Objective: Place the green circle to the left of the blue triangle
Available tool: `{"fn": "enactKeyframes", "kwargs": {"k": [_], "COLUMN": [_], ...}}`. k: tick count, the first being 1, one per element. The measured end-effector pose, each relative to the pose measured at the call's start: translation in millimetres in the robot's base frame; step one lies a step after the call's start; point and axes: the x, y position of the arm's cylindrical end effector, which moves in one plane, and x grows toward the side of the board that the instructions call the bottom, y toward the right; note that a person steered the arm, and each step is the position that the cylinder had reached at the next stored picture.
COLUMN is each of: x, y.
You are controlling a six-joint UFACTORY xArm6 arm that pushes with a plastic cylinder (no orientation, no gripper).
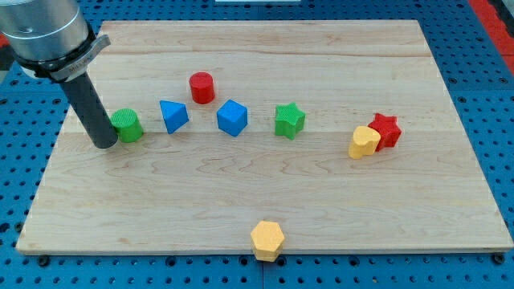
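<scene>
The green circle [127,125] is a short ridged cylinder on the wooden board [265,201], at the view's left. The blue triangle [173,116] stands just to its right with a small gap between them. My tip [105,144] rests on the board at the green circle's left side, touching it or nearly so. The dark rod rises from there toward the view's top left.
A red cylinder [201,87] sits above and right of the blue triangle. A blue cube-like block [232,117] and a green star [289,120] follow to the right. A yellow block [363,142] touches a red star [385,130]. A yellow hexagon [267,239] sits at the bottom edge.
</scene>
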Motion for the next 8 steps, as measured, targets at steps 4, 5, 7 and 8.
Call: {"fn": "enactKeyframes", "kwargs": {"k": [4, 5, 7, 8], "x": [0, -7, 11, 12], "y": [20, 20, 31, 33]}}
